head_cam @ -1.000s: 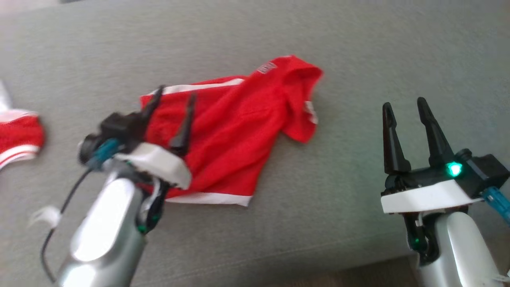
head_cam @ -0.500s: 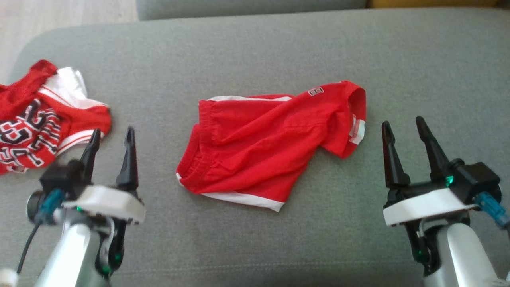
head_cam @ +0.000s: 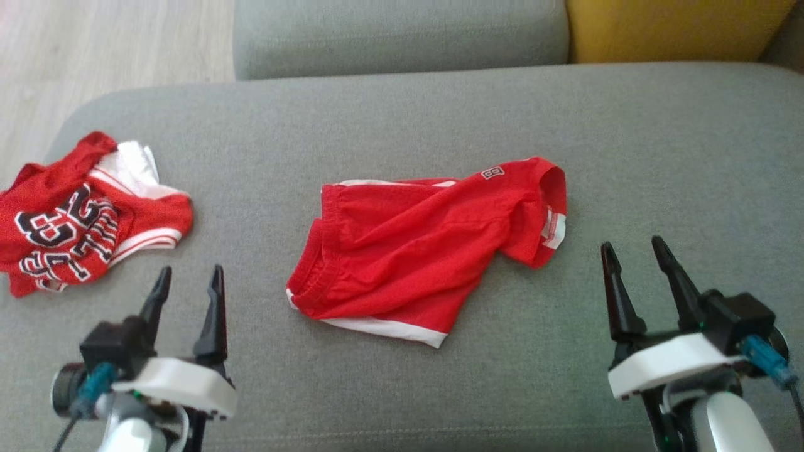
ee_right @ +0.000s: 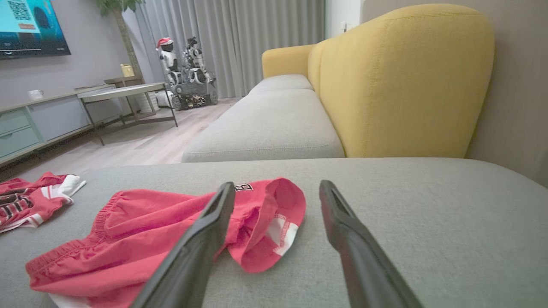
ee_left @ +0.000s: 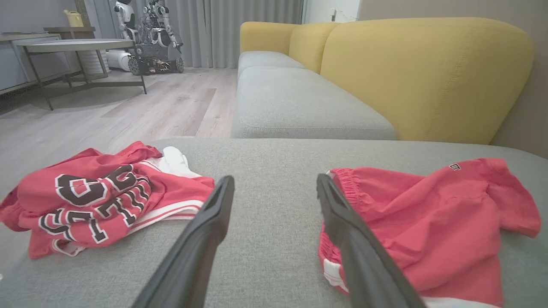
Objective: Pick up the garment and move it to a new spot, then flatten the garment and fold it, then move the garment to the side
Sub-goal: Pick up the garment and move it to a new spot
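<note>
left gripper [head_cam: 191,270]: lower left of the head view, fingers pointing up the frame, jaws spread wide with nothing between them, over bare grey seat cushion [head_cam: 440,389].
right gripper [head_cam: 630,243]: lower right of the head view, jaws equally wide apart and empty, touching no cloth.
red shorts [head_cam: 408,251]: centre of the head view, rumpled on the seat cushion, between the two grippers and a little farther up the frame than either; waistband end toward the left, white-trimmed leg opening toward the right.
shorts and left jaws: in the left wrist view the shorts fill the lower right, and the right-hand finger crosses in front of the waistband edge. The head view shows a clear gap, no contact.
shorts and right jaws: in the right wrist view the shorts sit lower left, the left-hand finger passing in front of them; the leg opening shows between the fingers.
jersey [head_cam: 81,220]: left edge of the head view, crumpled, red with black-and-white lettering, well apart from the shorts.
second cushion [head_cam: 402,34]: grey, top centre.
yellow backrest [head_cam: 666,28]: upper right.
wood floor [head_cam: 113,44]: upper left.
far room: upper left of the left wrist view, a table [ee_left: 77,45] and another robot [ee_left: 150,34] by grey curtains [ee_left: 239,30].
</note>
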Robot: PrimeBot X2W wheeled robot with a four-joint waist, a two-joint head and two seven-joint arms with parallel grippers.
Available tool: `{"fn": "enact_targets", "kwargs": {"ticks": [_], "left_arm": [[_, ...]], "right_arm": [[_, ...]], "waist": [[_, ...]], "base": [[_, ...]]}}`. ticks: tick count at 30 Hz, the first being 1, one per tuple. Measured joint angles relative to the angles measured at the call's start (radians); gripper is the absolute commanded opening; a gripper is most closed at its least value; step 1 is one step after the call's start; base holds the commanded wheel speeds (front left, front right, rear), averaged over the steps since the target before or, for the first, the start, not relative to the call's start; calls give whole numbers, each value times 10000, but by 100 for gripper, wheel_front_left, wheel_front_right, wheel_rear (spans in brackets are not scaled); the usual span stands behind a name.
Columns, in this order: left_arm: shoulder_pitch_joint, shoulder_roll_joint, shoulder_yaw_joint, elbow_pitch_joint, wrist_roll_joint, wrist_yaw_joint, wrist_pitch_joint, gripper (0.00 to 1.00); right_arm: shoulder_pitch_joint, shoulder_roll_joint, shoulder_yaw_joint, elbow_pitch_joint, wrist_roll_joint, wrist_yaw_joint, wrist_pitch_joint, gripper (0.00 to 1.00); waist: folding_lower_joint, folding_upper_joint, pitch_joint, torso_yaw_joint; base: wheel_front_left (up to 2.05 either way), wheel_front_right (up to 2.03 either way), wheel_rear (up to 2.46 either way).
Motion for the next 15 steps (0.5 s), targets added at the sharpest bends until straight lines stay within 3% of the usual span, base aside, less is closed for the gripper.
{"fn": "enact_targets", "kwargs": {"ticks": [15], "left_arm": [[609,84,-79,-320,73,349,270,100]], "right_arm": [[449,8,-100,-132,13,0,282,100]], "waist": [[0,0,-336,-110]], "base": [[0,0,0]]}}
